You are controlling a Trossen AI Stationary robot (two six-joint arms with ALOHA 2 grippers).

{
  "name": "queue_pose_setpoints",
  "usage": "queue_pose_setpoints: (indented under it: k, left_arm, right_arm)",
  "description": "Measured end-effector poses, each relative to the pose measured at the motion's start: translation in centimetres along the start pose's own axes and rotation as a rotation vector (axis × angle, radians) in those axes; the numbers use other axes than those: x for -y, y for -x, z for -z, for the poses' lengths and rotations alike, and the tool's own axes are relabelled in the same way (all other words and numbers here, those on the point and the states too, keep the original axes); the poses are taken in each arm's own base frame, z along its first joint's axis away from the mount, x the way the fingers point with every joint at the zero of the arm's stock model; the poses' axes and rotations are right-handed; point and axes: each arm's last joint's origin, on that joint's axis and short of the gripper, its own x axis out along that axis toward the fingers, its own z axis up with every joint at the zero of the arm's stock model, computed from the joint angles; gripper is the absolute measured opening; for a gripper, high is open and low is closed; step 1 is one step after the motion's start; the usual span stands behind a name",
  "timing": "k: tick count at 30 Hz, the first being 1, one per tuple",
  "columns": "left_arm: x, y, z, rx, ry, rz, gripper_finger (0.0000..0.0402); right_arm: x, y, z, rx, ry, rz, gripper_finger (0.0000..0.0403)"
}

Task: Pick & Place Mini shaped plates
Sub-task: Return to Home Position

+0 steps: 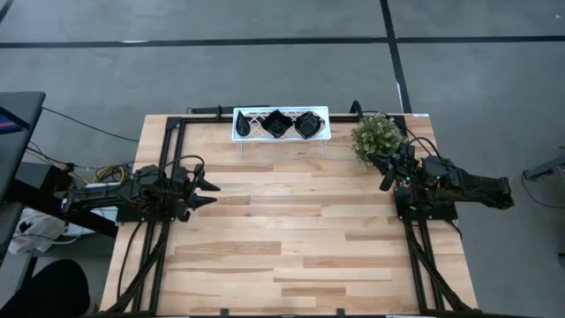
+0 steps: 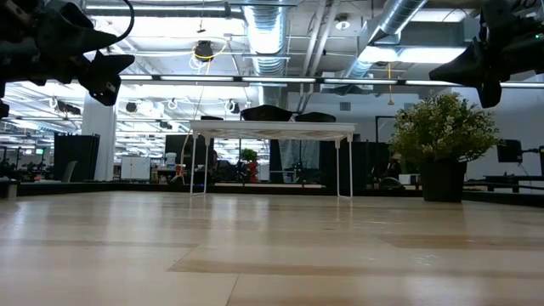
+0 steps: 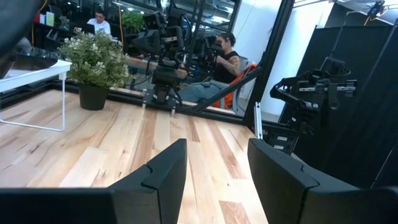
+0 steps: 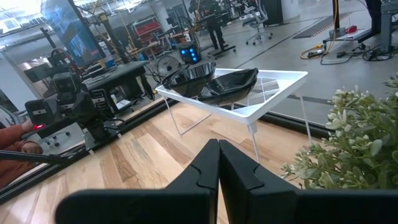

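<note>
Since the mini shaped plates (image 1: 292, 124) are seen on the white tray (image 1: 247, 124), well ahead of both claws, the spread left gripper (image 1: 214, 195) and clenched, empty right gripper (image 1: 379, 164) should be retracted clear of the nearby plant (image 1: 378, 134).

Bright, even overhead light; glaring ceiling lamps (image 2: 399, 53) in the low view; soft shadows on the table (image 1: 291, 238)

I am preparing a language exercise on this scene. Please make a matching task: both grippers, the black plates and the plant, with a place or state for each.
1 left gripper
2 right gripper
3 mini shaped plates
4 potted plant

A on the white tray
B fingers shut
C on the table, in a corner
D fingers open

Pairs: 1-D, 2-B, 3-A, 4-C
</note>
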Motion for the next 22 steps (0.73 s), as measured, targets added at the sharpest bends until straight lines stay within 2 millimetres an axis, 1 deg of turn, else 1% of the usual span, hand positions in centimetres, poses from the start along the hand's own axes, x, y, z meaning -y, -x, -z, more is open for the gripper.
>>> queue_pose_setpoints:
  k: [22]
  left_arm:
    - [0.00,-0.02,-0.06,0.006,-0.001,-0.001,0.0173]
  right_arm:
    - [0.00,0.00,0.00,0.000,0.000,0.000,0.0001]
